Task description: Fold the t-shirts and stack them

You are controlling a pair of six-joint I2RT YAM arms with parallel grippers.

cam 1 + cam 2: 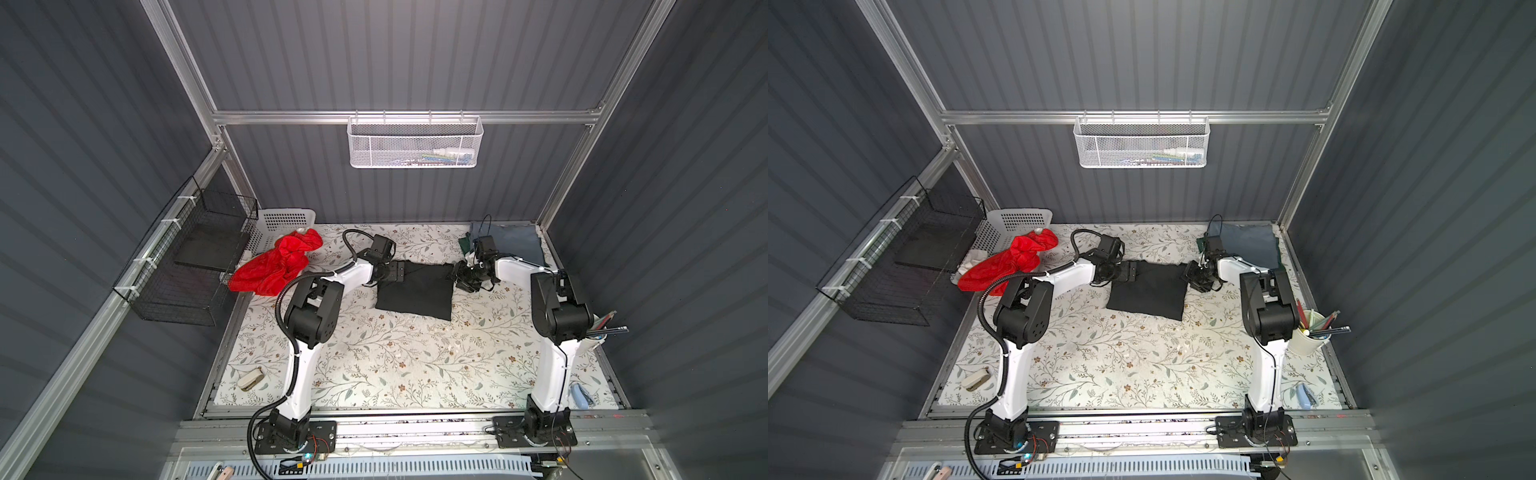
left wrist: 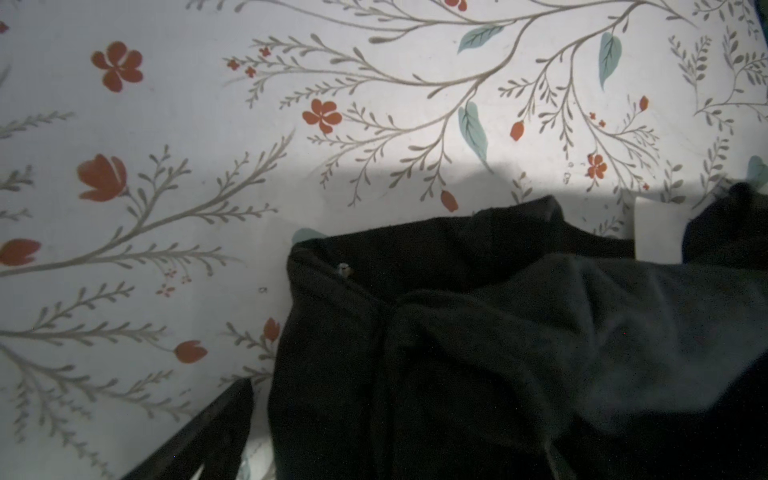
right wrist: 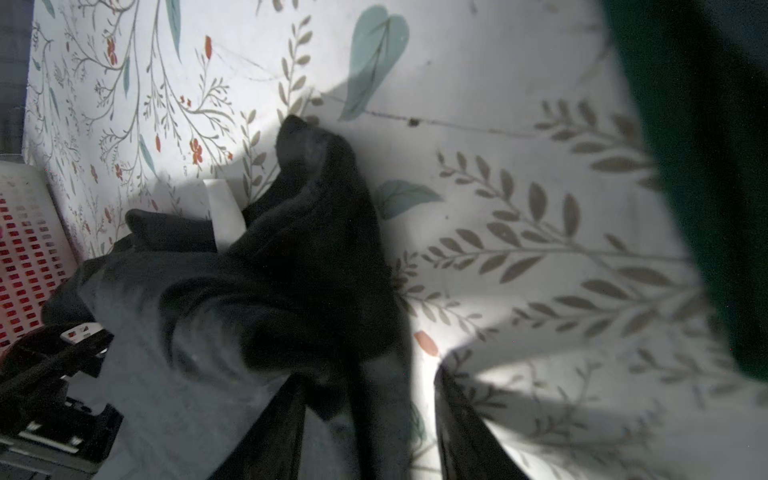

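Note:
The black t-shirt [image 1: 415,293] lies folded in a rough rectangle at mid-table, also in the second top view [image 1: 1148,293]. My left gripper [image 1: 395,272] sits at its far left corner, open, one finger [image 2: 199,436] beside the cloth edge [image 2: 415,353]. My right gripper [image 1: 459,276] is at the far right corner, its jaws still apart around a bunched black edge [image 3: 316,257]; table shows between cloth and one finger [image 3: 469,436]. The red t-shirt [image 1: 274,266] lies crumpled at far left. The blue-grey t-shirt [image 1: 513,241] lies folded far right on the dark green t-shirt [image 1: 465,245].
A white perforated basket [image 1: 284,224] stands behind the red shirt, with a black wire rack [image 1: 187,266] on the left wall. A white cup of pencils [image 1: 1308,334] stands at the right edge. A small white object [image 1: 251,380] and a blue one [image 1: 582,395] lie near the front.

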